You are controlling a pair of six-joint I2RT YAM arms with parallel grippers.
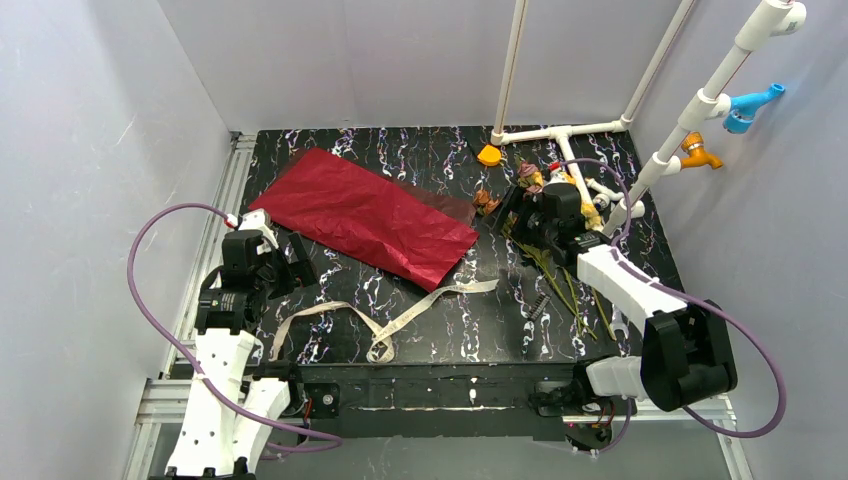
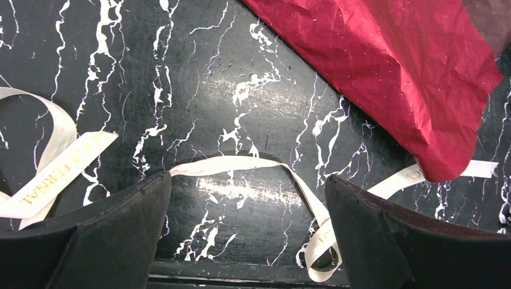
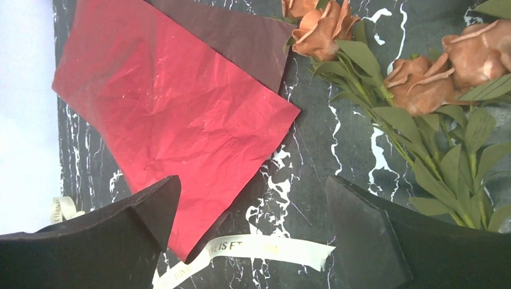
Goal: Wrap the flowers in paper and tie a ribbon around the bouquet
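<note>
Two-finger left gripper (image 2: 248,186) spread wide, empty, above ribbon (image 1: 400,320) loop at near-left of counter (image 1: 450,150). Paper (image 1: 370,215) flat, left of centre, red side up, maroon corner showing. Ribbon passes under paper's near corner. Flowers (image 3: 422,90) lie right, apart from paper. Right gripper (image 3: 252,186) spread, empty, over stems.

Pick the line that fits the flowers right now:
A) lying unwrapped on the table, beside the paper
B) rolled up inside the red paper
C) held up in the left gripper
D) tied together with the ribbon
A: the flowers lie bare on the table next to the flat, spread paper, and the ribbon lies loose, apart from them.
</note>
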